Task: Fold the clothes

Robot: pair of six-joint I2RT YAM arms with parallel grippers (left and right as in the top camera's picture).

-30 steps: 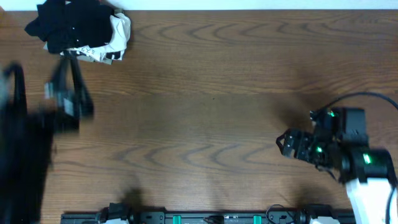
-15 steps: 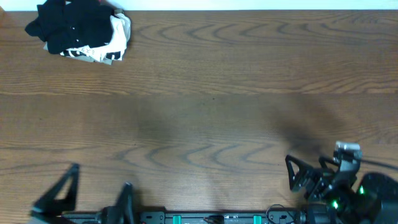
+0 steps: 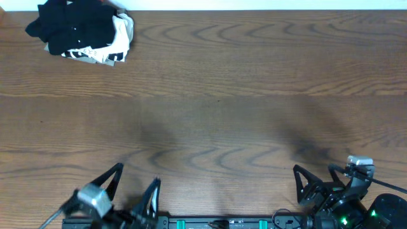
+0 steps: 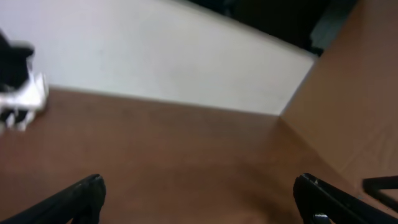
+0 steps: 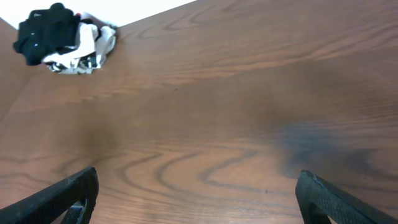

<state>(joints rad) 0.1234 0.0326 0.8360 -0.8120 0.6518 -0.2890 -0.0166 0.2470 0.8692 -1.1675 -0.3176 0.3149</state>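
Note:
The black shirt (image 3: 70, 27) lies crumpled in the far left corner of the table, partly on top of a white bundle (image 3: 117, 39). It also shows small in the right wrist view (image 5: 46, 31) and at the left edge of the left wrist view (image 4: 9, 56). My left gripper (image 3: 137, 178) is open and empty at the near edge, left of centre. My right gripper (image 3: 313, 173) is open and empty at the near edge on the right. In both wrist views the fingers (image 4: 198, 183) (image 5: 198, 177) are spread wide over bare wood. Both grippers are far from the shirt.
The white bundle with black lettering (image 5: 93, 46) sits under and beside the shirt. The wooden table (image 3: 216, 108) runs to a white wall at the back. A black rail with green marks (image 3: 210, 222) lines the near edge.
Both arms have drawn back to the near edge. The left arm swept from the left side of the table to the front; the right gripper rose. The shirt pile has not moved.

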